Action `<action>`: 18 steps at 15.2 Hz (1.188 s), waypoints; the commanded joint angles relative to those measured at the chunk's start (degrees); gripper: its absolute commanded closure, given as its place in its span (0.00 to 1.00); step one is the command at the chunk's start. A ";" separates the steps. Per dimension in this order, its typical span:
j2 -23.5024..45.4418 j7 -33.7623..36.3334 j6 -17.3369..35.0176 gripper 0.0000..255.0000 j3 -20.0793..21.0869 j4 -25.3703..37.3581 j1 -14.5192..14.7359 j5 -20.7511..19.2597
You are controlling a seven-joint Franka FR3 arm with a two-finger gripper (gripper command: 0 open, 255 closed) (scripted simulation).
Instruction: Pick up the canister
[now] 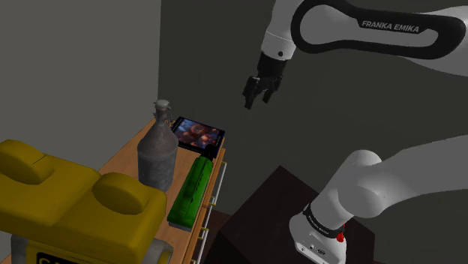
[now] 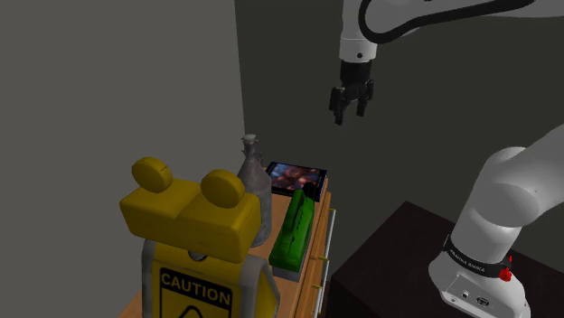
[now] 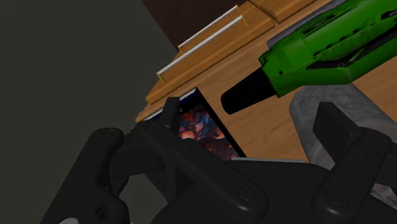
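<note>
Shoulder view puts your gripper (image 1: 256, 99) wide open and empty, well to the right of the grey canister (image 1: 157, 154), so centre over its narrow neck before you descend.

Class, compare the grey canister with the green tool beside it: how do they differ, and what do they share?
Pose: the canister stands upright; the green tool lies flat. Shape: the canister is round-bodied with a narrow neck; the green tool is long and boxy. Colour: mottled grey canister, bright green tool. Both rest on the wooden top.
</note>
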 commanded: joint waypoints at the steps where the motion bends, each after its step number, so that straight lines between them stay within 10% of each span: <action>1: 4.35 2.24 0.90 0.00 1.86 3.04 0.40 0.41; 18: 43.42 20.19 -1.89 0.00 12.43 40.01 5.38 -7.02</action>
